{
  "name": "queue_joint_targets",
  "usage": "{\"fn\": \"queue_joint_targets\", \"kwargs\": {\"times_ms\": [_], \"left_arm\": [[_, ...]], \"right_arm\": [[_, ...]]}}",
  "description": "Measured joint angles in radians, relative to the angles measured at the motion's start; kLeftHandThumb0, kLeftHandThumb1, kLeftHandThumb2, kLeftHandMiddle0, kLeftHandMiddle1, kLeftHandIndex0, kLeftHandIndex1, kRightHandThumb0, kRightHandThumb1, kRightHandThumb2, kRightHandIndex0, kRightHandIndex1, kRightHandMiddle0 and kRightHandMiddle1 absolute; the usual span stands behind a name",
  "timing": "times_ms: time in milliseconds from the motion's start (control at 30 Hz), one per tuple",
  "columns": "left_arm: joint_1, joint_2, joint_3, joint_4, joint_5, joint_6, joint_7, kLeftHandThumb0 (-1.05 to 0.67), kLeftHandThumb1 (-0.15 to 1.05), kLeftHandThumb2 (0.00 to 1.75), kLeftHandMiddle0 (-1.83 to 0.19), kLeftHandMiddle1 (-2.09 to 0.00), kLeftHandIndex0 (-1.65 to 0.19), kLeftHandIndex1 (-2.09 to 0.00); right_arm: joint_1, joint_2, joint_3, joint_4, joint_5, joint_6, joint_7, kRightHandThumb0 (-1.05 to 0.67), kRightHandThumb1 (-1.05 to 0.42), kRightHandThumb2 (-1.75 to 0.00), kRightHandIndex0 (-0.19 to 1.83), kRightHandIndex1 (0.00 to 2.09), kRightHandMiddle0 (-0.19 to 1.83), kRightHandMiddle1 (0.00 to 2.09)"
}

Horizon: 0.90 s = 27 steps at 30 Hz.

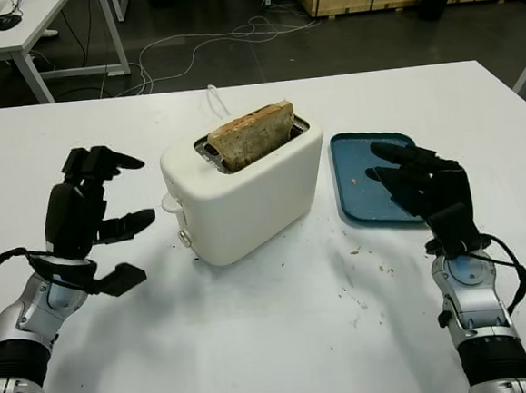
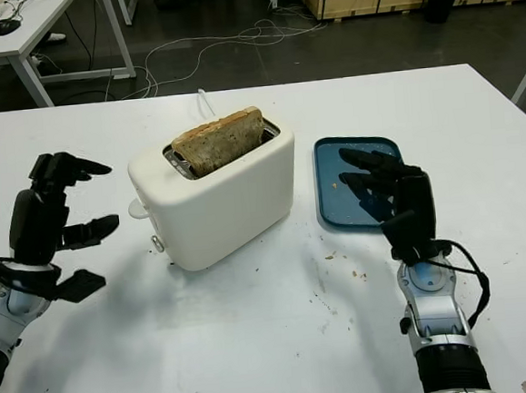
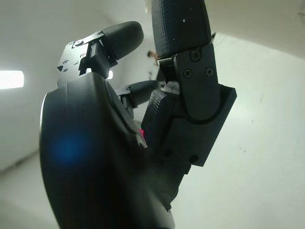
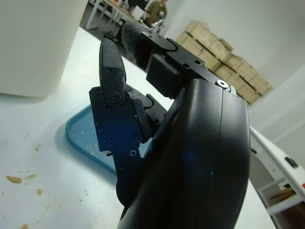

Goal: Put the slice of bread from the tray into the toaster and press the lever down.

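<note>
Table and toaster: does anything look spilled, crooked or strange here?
Yes. Crumbs lie scattered on the table between the toaster and the tray. The bread stands high and tilted in the slot, so it does not look pressed down yet.

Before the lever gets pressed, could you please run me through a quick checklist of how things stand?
1. Brown bread slice in the white plastic toaster slot: ok, standing high.
2. Blue rectangular tray cleared of bread: ok, crumbs remain.
3. Left hand free: ok, open beside the toaster.
4. Right hand free: ok, open over the tray.
5. White lever knob reachable: ok, on the end facing the left hand.
6. Lever already down: not ok.
</note>
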Motion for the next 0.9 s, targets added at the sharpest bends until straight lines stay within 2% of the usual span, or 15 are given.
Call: {"fn": "queue_joint_targets", "kwargs": {"times_ms": [167,300,467,633,900], "left_arm": [[-0.025,0.031,-0.061,0.044,0.112,-0.094,0.146,-0.92,0.92,0.81,-0.13,-1.75,0.00,-1.16],[-0.038,0.048,-0.118,0.054,0.214,-0.108,0.273,-0.90,0.92,0.83,-0.13,-1.75,0.00,-0.96],[-0.058,0.085,-0.204,0.077,0.336,-0.083,0.449,-0.85,0.92,0.84,-0.02,-1.75,0.00,-0.69],[-0.071,0.097,-0.267,0.102,0.370,-0.059,0.542,-0.83,0.92,0.86,-0.03,-1.75,-0.04,-0.65],[-0.082,0.118,-0.317,0.117,0.370,-0.040,0.563,-0.85,0.92,0.87,-0.05,-1.75,-0.04,-0.72]], "right_arm": [[-0.003,0.000,0.006,0.011,-0.017,-0.003,0.000,-0.41,-0.92,-0.18,1.05,0.20,1.00,0.01],[-0.007,0.000,0.006,0.021,-0.027,-0.003,0.000,-0.41,-0.92,-0.18,1.05,0.19,1.00,0.00],[-0.009,-0.001,0.006,0.024,-0.029,-0.003,0.000,-0.41,-0.92,-0.18,1.05,0.18,1.00,0.00],[-0.018,-0.001,0.006,0.039,-0.029,-0.006,0.002,-0.41,-0.92,-0.18,1.06,0.18,1.00,0.00],[-0.021,-0.001,0.005,0.045,-0.037,-0.015,0.002,-0.43,-0.92,-0.19,1.05,0.16,0.99,0.00]]}}
